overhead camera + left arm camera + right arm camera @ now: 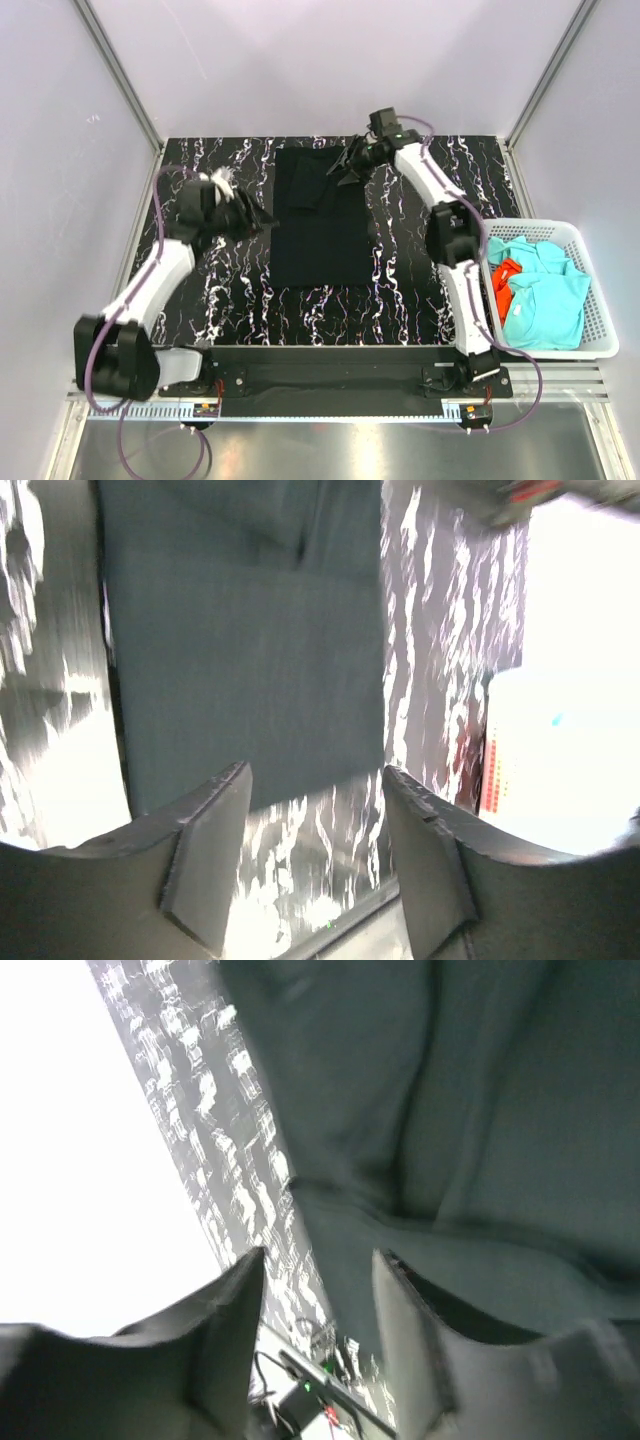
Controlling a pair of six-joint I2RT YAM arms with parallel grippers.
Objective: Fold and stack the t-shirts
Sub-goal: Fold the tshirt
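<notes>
A large black t-shirt lies folded lengthwise on the marbled black table, with a sleeve folded in at its far end. It fills the upper left wrist view and much of the right wrist view. My left gripper is open and empty, just left of the shirt's left edge. My right gripper is open and empty above the shirt's far right corner. Turquoise t-shirts and an orange-red one lie in the basket.
A white lattice basket stands at the table's right edge. The marbled table is bounded by grey walls and metal frame posts. The arm bases sit on a black rail at the near edge.
</notes>
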